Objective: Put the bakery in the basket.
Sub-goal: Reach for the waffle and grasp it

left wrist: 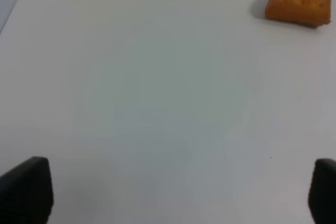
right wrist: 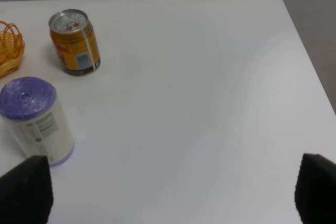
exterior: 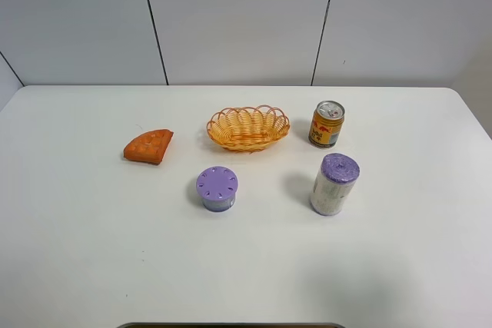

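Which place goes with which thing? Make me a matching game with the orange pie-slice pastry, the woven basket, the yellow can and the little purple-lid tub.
Things
1. orange-brown wedge-shaped toy pastry
2. yellow-orange oval woven wicker basket
3. yellow metal drink can
4. short round purple-lidded tub

Places, as seen from the high camera
a. sits between the pastry and the can
b. nearest the front of the table of these four
c. farthest left
d. farthest right of these four

Pairs: 1-c, 2-a, 3-d, 4-b

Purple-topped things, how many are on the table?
2: a short round container in front of the basket, and a taller roll in front of the can. None seem hidden.
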You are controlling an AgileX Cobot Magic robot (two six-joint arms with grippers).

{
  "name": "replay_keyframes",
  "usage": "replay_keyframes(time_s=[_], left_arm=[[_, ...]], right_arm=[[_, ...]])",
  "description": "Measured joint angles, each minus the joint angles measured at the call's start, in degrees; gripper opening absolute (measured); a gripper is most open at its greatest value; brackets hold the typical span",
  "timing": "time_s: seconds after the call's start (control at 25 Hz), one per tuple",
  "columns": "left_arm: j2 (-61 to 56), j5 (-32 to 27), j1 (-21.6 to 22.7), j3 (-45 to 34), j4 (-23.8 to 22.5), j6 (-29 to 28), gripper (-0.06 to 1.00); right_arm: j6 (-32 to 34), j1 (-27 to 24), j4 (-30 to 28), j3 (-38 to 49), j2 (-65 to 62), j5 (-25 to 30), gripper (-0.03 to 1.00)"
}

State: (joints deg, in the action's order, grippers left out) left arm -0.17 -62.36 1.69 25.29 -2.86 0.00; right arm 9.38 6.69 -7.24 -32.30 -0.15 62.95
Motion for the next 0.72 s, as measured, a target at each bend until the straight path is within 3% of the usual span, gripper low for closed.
replay_keyframes(time_s=[0.72], left_arm=[[0.0,0.0,0.0,0.0,-0.2,0.0,0.99]], right_arm=[[0.0,0.0,0.0,0.0,0.0,0.0,0.91]])
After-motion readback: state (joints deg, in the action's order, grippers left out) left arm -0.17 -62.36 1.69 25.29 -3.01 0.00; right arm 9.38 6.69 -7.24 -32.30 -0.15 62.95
